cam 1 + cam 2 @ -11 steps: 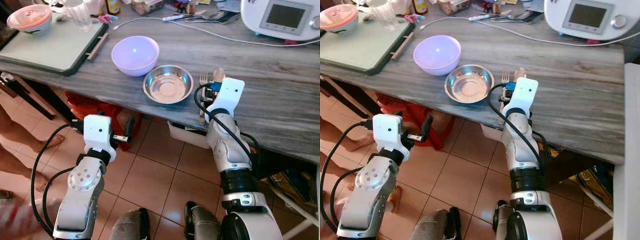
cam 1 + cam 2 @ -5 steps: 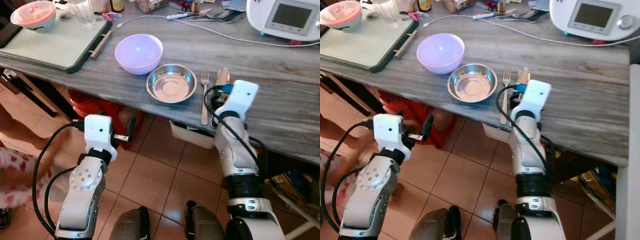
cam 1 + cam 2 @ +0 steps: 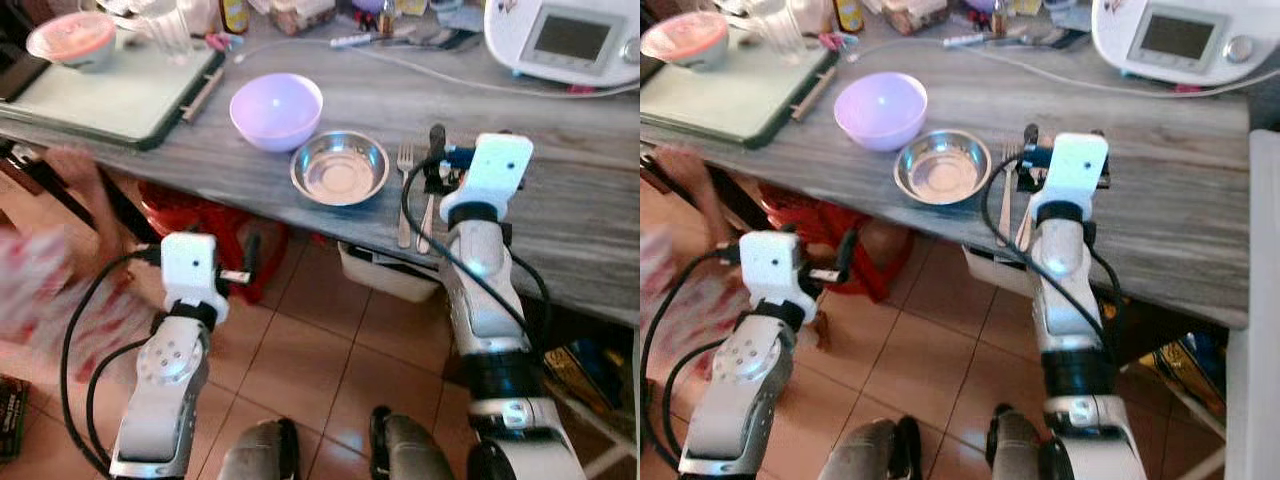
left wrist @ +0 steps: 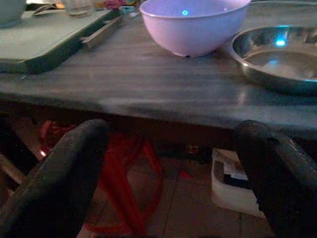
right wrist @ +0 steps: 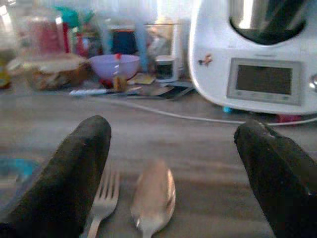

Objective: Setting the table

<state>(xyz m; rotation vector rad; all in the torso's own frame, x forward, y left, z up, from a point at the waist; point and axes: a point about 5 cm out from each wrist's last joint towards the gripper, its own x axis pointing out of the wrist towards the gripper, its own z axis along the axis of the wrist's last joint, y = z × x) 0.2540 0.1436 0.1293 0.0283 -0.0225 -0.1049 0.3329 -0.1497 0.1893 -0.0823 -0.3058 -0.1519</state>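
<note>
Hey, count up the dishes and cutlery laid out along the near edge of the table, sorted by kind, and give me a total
Bowls: 2, a lilac bowl and a steel bowl
Forks: 1, the fork right of the steel bowl
Spoons: 1, the spoon beside the fork, below the open right gripper
Total: 4

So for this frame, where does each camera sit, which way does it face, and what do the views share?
Left and right eye views: on the head, looking down at the wooden table, both arms and the feet.
Left wrist view: just above table height, facing the purple bowl and steel bowl between its open fingers.
Right wrist view: above the table, facing the fork, spoon and white appliance.
All share the table.
</note>
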